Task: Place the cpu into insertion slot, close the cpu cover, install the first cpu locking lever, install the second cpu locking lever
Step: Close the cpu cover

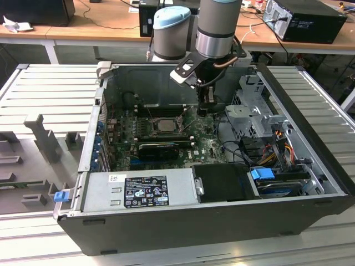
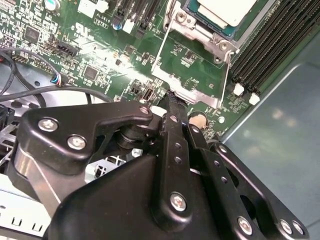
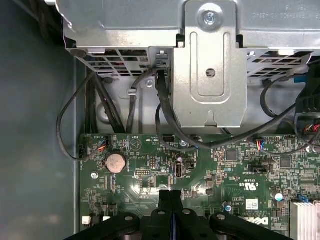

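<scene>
Pinched together and empty, the gripper (image 2: 171, 97) tips hang just beside the free edge of the cpu cover (image 2: 200, 91), which lies swung open, tilted up over the motherboard (image 2: 100, 60). Beyond it the cpu (image 2: 225, 10) sits in the insertion slot (image 2: 231, 31). A push that slips off that thin edge could scrape nearby components or jolt the chip. Farther off, white lettering dots the green surface; I read none out.
</scene>
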`<state>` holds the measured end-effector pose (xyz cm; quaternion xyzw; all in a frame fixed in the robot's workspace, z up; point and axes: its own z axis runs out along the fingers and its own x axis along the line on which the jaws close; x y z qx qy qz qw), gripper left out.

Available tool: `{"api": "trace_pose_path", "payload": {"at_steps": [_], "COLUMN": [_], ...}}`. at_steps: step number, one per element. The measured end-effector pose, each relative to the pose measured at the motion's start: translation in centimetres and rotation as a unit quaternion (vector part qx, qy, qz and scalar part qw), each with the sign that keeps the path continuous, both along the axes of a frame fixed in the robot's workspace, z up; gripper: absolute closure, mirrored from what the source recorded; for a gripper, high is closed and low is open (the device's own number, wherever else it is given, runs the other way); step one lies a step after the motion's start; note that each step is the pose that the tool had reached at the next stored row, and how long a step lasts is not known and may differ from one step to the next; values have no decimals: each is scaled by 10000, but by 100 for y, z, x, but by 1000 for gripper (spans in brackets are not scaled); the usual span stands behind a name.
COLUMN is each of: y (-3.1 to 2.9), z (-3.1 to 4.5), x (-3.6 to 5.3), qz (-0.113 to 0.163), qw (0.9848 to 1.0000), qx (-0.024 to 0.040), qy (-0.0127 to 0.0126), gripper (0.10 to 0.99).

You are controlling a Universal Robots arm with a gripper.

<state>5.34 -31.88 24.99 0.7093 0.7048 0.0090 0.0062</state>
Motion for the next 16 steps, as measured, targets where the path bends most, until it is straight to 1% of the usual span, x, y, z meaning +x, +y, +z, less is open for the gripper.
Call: {"api": "trace_pose_path", "payload": {"at_steps": [6, 16], "y": [0, 0], "z": [0, 0], "x": [-38, -144], "qz": [0, 0], "qw": [10000, 10000], "qx": [0, 0], "qy": [0, 0], "gripper": [980, 980]}}
